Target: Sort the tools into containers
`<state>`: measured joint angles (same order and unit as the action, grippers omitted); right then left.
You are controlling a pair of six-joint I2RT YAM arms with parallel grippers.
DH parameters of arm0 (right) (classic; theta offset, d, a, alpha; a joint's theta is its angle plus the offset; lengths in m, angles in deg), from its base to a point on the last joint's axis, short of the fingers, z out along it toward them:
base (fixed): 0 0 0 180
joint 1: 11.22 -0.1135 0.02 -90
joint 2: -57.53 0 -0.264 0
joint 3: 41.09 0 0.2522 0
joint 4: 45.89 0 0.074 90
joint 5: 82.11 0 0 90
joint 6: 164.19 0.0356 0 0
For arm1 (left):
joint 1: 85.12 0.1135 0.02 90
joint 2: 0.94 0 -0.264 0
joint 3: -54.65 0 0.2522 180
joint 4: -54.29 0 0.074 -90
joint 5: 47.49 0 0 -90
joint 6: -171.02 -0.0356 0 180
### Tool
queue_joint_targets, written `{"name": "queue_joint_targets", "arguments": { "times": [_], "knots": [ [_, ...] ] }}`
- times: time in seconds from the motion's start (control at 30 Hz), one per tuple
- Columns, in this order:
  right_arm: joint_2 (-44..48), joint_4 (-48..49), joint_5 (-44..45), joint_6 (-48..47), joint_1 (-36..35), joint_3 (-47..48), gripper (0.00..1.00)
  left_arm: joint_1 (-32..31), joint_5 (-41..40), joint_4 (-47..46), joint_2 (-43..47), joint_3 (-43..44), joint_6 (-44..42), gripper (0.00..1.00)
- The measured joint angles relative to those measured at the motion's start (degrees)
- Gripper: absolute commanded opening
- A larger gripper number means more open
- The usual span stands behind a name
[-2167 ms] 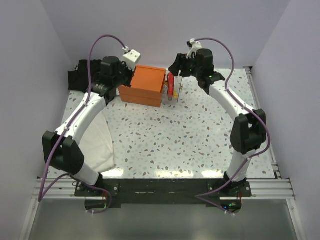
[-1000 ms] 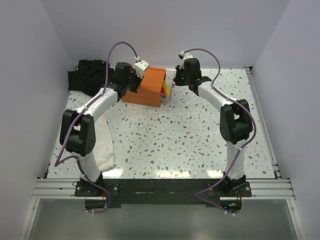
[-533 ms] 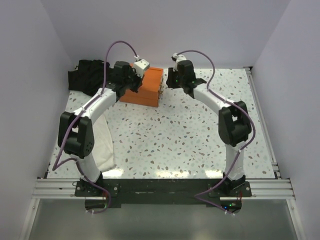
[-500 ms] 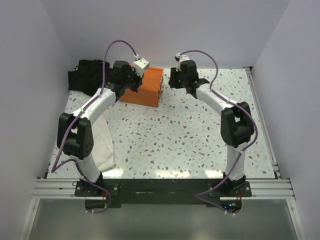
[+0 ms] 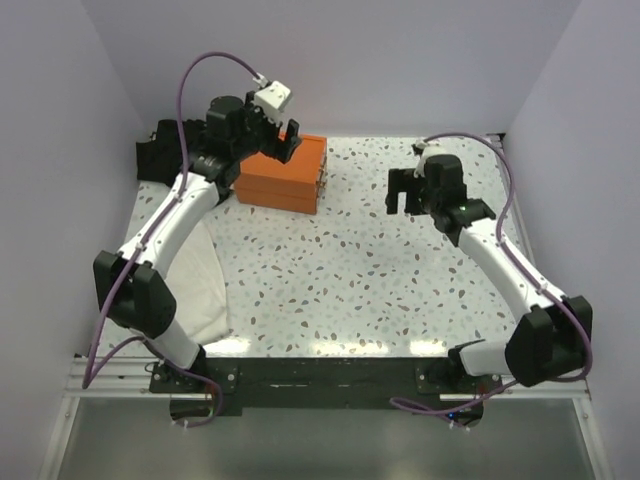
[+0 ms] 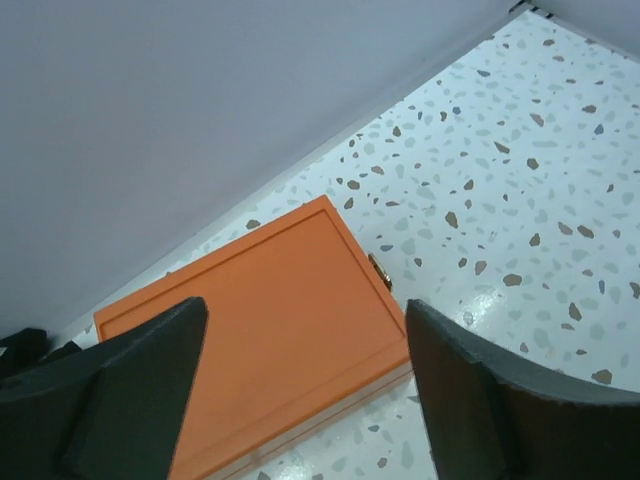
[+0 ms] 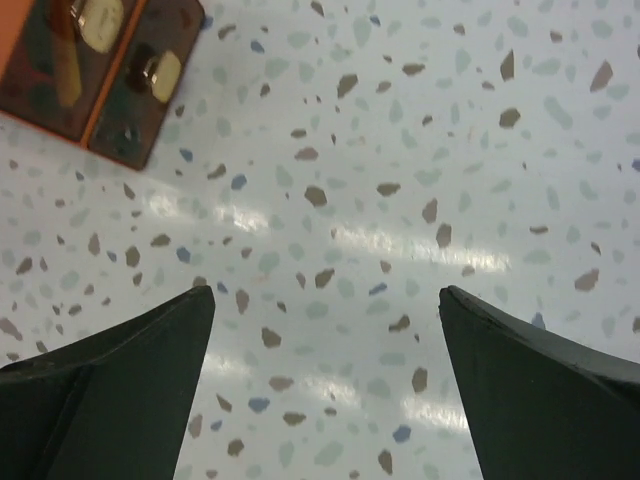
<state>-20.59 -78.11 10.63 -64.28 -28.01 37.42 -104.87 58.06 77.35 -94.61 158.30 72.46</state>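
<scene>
We see a smooth, matt orange box with a small shiny brass-coloured latch. The speckled tabletop looks polished and catches glare. At the near left lies soft white cloth; at the far left, a matt black cloth bundle.

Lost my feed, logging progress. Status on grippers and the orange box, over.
Left gripper open, empty, above orange box. Right gripper open, empty, over bare table, apart from box. Drawers look shut. Nothing in the way.
</scene>
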Motion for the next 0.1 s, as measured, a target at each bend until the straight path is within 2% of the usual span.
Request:
{"name": "queue_joint_targets", "arguments": {
  "times": [0.1],
  "knots": [
    [4.8,-4.8,2.8,-0.3,0.0,-3.7,0.99,-0.7,-1.7,0.3,0.9,-1.6,-0.5,1.00]
  ]
}}
